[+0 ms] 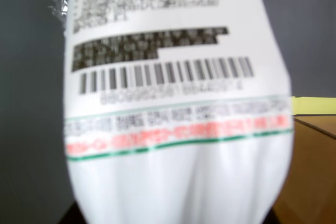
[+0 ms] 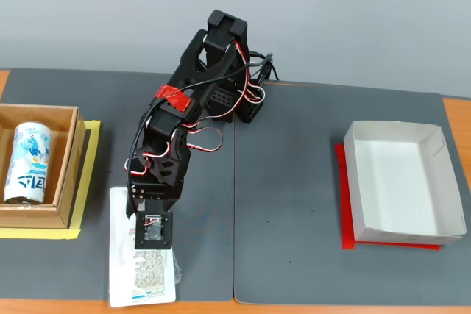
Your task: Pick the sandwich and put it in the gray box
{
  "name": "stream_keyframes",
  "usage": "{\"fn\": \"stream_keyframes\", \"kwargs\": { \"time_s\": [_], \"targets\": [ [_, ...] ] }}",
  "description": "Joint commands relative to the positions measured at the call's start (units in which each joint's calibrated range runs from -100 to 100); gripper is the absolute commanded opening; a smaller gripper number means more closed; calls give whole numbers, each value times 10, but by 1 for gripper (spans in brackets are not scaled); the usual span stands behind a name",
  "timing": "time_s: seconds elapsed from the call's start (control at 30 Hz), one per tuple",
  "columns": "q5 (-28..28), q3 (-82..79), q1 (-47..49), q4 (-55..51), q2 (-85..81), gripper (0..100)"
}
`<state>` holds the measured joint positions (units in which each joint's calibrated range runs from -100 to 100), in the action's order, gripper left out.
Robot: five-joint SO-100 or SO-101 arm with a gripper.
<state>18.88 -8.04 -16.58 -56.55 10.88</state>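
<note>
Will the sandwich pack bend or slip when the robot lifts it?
The sandwich looks wrapped in thin, crinkly plastic film, so it will probably flex and could slip. It lies flat on the mat, so rolling seems unlikely. It looks light for its size.

Your bench (image 2: 456, 119) is orange-brown wood, bare only at the edges; two dark gray mats (image 2: 309, 204) cover it, butted at a centre seam. Behind, a plain pale gray-blue wall (image 2: 353, 12). Lighting is even and soft.
</note>
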Motion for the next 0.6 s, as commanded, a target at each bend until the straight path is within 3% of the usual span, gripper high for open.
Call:
{"fn": "stream_keyframes", "kwargs": {
  "time_s": [0.0,0.23,0.57],
  "targets": [
    [-4,-2,4,5,-1,2],
    [-7,-3,14,2,-68,2],
    [-24,-58,106,6,-249,2]
  ]
}}
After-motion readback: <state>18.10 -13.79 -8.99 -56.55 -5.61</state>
